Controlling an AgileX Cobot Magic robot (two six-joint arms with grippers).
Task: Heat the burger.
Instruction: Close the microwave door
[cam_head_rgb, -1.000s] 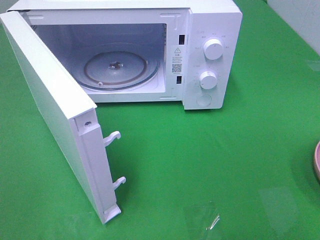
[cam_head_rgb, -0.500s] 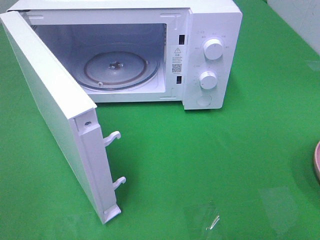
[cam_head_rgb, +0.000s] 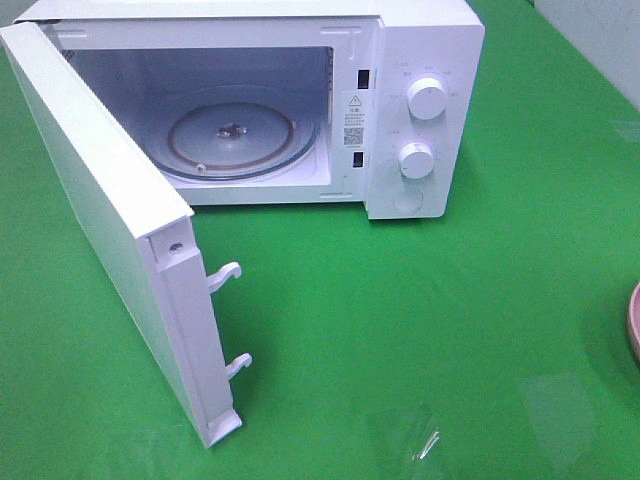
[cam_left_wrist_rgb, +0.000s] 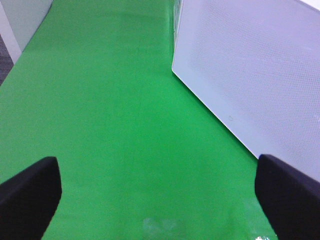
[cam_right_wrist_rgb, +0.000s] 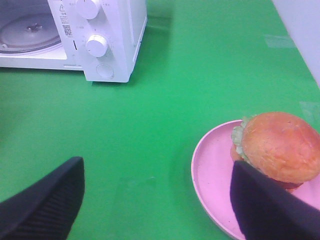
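Left of the microwave (cam_head_rgb: 300, 100), its door (cam_head_rgb: 110, 230) is hanging open while the left gripper (cam_left_wrist_rgb: 160, 200) is waiting wide and empty. Right of the microwave, the burger (cam_right_wrist_rgb: 277, 147) is sitting on the pink plate (cam_right_wrist_rgb: 212, 175), the right gripper (cam_right_wrist_rgb: 160, 200) hovering wide, holding nothing; a skewed approach risks nudging the plate.

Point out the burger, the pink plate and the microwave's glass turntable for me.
burger (cam_right_wrist_rgb: 277, 145), right wrist view, on the glossy top bun.
pink plate (cam_right_wrist_rgb: 210, 167), right wrist view, on the bare part beside the burger.
glass turntable (cam_head_rgb: 265, 140), exterior high view, on the glass right of the hub.
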